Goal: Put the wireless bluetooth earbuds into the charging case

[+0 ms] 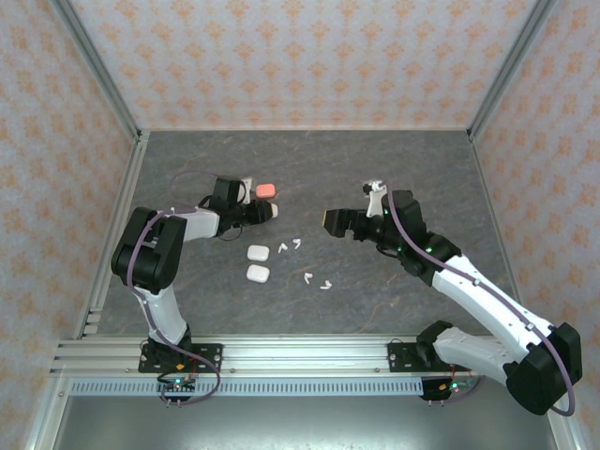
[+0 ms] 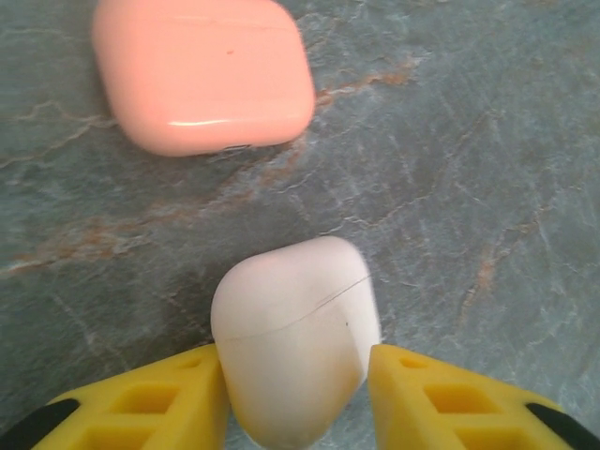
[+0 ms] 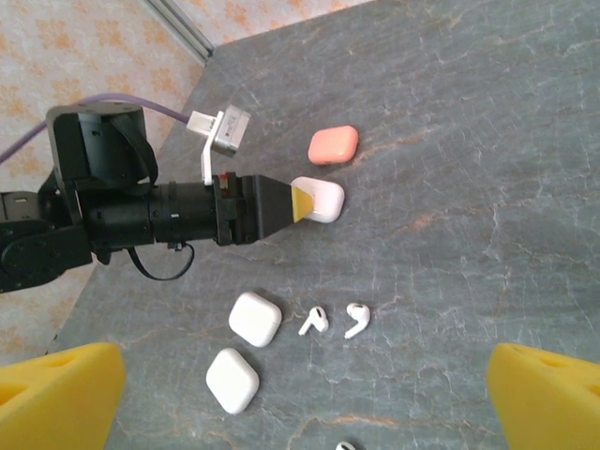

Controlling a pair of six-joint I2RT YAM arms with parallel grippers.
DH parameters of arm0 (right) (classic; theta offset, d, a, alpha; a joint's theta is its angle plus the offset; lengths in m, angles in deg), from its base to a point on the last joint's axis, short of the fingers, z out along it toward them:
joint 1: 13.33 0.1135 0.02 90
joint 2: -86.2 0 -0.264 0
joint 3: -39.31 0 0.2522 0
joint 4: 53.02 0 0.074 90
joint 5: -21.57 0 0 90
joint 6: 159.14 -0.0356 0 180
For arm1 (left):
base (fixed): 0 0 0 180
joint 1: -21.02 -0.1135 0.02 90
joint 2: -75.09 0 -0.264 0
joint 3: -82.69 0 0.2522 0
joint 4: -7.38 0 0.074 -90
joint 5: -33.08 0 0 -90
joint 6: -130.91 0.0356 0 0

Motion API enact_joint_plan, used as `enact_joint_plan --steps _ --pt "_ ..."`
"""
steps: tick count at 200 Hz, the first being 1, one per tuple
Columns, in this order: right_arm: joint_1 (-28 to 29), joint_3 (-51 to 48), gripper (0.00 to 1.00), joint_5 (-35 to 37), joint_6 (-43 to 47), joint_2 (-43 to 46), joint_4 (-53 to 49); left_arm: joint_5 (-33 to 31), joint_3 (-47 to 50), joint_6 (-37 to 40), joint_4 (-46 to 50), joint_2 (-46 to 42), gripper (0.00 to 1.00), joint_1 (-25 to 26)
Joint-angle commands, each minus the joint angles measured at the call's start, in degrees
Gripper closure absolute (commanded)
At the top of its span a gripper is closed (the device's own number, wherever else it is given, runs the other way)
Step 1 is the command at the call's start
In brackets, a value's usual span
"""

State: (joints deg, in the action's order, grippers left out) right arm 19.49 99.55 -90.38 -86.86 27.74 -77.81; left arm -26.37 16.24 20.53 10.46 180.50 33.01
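Note:
A closed white charging case (image 2: 295, 347) sits tilted on the table between my left gripper's (image 2: 295, 380) yellow fingers (image 2: 169, 398). The left finger rests against it and a sliver of gap shows at the right one, so the jaws are open around it. A salmon-pink case (image 2: 202, 70) lies just beyond. Two more white cases (image 3: 255, 319) (image 3: 232, 380) lie one behind the other, with two white earbuds (image 3: 314, 322) (image 3: 357, 319) to their right. Another pair of earbuds (image 1: 307, 277) (image 1: 325, 285) lies nearer the front. My right gripper (image 1: 335, 223) hovers open above the table's middle, nothing between its fingers.
The left arm (image 3: 141, 220) stretches across the left side of the grey stone-patterned table (image 1: 422, 169). Aluminium posts and patterned walls (image 1: 300, 56) close in the back and sides. Bare table lies at the back right.

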Motion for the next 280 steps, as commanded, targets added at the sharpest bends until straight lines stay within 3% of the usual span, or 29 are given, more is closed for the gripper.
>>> enact_joint_plan --steps 1,30,85,120,147,203,280 --pt "-0.1 3.7 0.01 -1.5 2.5 -1.1 -4.8 -4.0 -1.7 2.7 3.4 -1.3 0.54 -0.3" --pt "3.3 7.3 0.0 1.5 5.4 -4.3 -11.6 -3.3 -1.3 2.6 2.9 -4.0 0.48 -0.3" --pt "16.9 12.8 0.04 12.8 8.7 -16.1 -17.7 -5.5 2.1 2.2 4.3 -16.8 0.37 -1.3" --pt "26.0 19.4 0.05 18.3 10.2 -29.1 -19.6 2.7 5.2 -4.4 3.9 -24.6 0.32 -8.3" --pt "30.2 26.9 0.06 21.4 13.5 -39.7 -23.1 5.2 7.7 -7.2 4.6 -30.6 0.28 -13.4" --pt "31.9 37.5 0.09 19.7 19.5 -53.6 -26.5 5.4 12.9 -7.5 8.9 -41.3 0.21 -18.7" --pt "31.9 45.2 0.2 16.3 22.6 -63.9 -27.8 3.9 13.5 -6.2 15.3 -48.5 0.19 -19.0"
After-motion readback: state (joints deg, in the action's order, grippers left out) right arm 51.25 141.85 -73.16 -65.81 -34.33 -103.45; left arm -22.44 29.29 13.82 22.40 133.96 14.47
